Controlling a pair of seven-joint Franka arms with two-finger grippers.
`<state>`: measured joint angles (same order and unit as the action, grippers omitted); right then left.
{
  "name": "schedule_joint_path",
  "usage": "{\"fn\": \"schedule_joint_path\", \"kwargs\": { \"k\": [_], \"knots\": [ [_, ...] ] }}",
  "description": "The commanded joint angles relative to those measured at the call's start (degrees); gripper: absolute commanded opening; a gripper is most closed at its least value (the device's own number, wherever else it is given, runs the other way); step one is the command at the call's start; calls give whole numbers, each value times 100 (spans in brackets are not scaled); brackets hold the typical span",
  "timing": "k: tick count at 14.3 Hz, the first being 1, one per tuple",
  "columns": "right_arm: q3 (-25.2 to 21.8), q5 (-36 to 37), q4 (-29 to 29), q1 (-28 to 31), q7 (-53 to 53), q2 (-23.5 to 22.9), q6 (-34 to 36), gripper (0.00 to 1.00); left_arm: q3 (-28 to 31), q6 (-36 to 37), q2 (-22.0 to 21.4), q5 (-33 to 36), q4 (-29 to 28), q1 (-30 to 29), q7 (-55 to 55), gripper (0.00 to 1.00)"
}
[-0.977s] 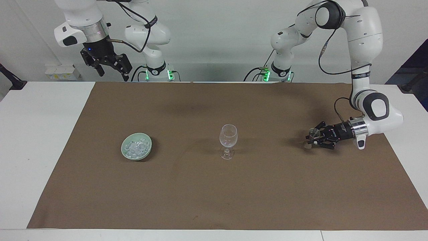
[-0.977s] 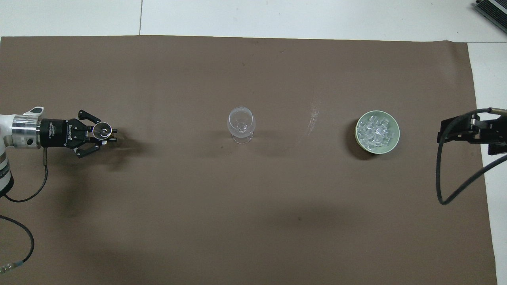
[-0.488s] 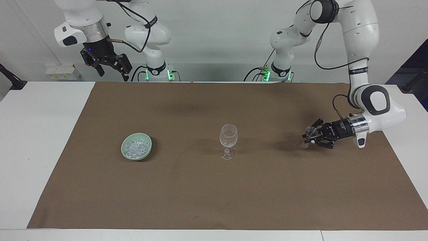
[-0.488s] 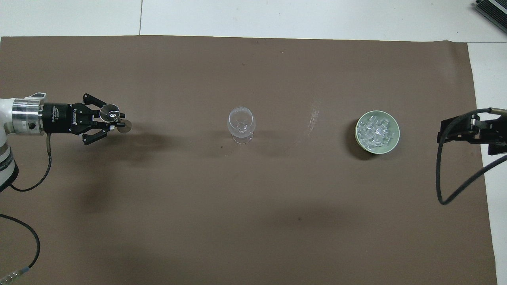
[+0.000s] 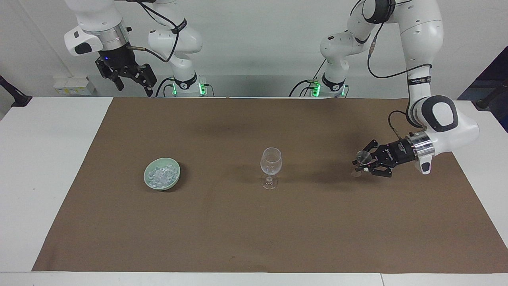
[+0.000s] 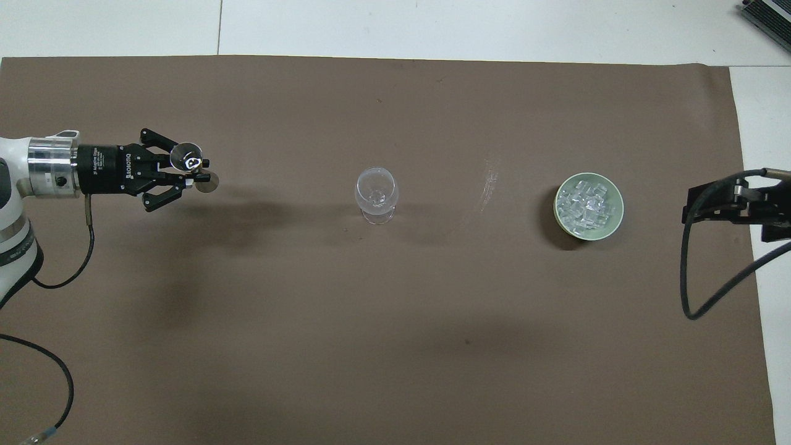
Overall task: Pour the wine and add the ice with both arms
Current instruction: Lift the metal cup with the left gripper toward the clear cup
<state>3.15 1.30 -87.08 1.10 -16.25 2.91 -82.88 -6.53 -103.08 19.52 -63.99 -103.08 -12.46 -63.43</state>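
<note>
Since a second ago: left arm (image 5: 424,47) raised and swung toward table centre, left gripper (image 5: 364,163) with it; right arm, wine glass and bowl unchanged.

Brown mat (image 5: 254,222) spread over white table (image 5: 47,159), covering most of it.

Right arm (image 5: 99,28) waiting, raised near its base at its own end of the table. Right gripper (image 5: 131,81) hanging in the air by the mat's robot-side edge, fingers spread apart, nothing between them.

Left gripper held level, low over the mat at the left arm's end, pointing toward the wine glass. Fingers clamped together on a small clear glass (image 5: 363,157), lifted clear of the mat; contents cannot be told.

Pale green bowl (image 5: 162,173) standing on the mat toward the right arm's end, well apart from both grippers.

Wine glass (image 5: 271,166) upright at mid-mat, between bowl and left gripper, apart from each; bowl of the glass looking empty.

Ice (image 5: 160,174) heaped inside the green bowl, small clear cubes, none seen elsewhere.
</note>
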Motion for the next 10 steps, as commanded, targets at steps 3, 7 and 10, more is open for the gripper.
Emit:
{"fn": "schedule_joint_path", "kwargs": {
  "k": [3,7,10],
  "knots": [
    [19,-130,60,84,122,-9,88,100,55,-554,-343,-114,-63,594,-425,0],
    [19,-130,51,84,131,-1,88,100,55,-933,-387,-201,-89,937,-556,0],
    [19,-130,60,92,131,-1,97,100,20,-1205,-387,-368,-89,1175,-741,0]
  ]
}}
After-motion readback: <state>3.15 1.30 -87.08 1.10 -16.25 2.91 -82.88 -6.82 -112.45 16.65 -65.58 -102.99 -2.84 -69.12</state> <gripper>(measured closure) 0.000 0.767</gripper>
